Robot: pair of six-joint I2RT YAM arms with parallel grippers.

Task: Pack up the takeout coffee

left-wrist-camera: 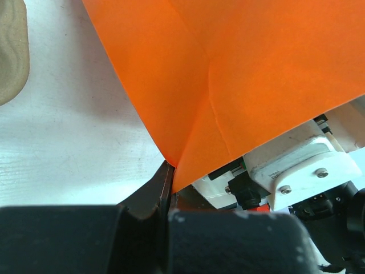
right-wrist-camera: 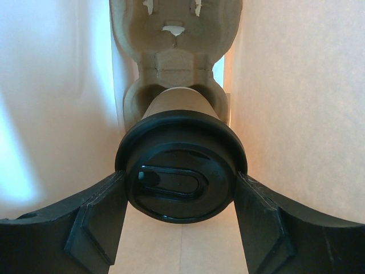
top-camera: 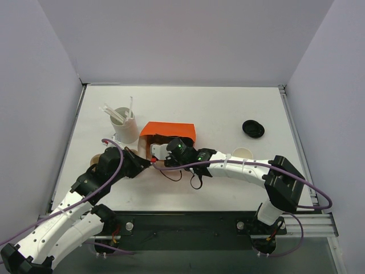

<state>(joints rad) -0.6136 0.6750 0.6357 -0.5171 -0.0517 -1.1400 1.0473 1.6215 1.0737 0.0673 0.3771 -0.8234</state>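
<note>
The orange bag (top-camera: 169, 131) lies on its side in the middle of the table, mouth toward the arms. My left gripper (top-camera: 146, 162) is shut on the bag's near left edge; in the left wrist view the jaws (left-wrist-camera: 170, 173) pinch an orange fold (left-wrist-camera: 239, 74). My right gripper (top-camera: 160, 151) reaches into the bag's mouth. In the right wrist view it (right-wrist-camera: 179, 191) is shut on the takeout coffee (right-wrist-camera: 181, 142), gripping the sides of its black lid. The tan cup sits in a pulp cup carrier (right-wrist-camera: 174, 54) between the bag's tan inner walls.
A white cup of stirrers (top-camera: 124, 122) stands left of the bag. A tan cup with no lid (top-camera: 242, 153) and a loose black lid (top-camera: 253, 128) lie to the right. Another tan pulp piece (top-camera: 97, 160) lies by my left arm and shows in the left wrist view (left-wrist-camera: 11, 51).
</note>
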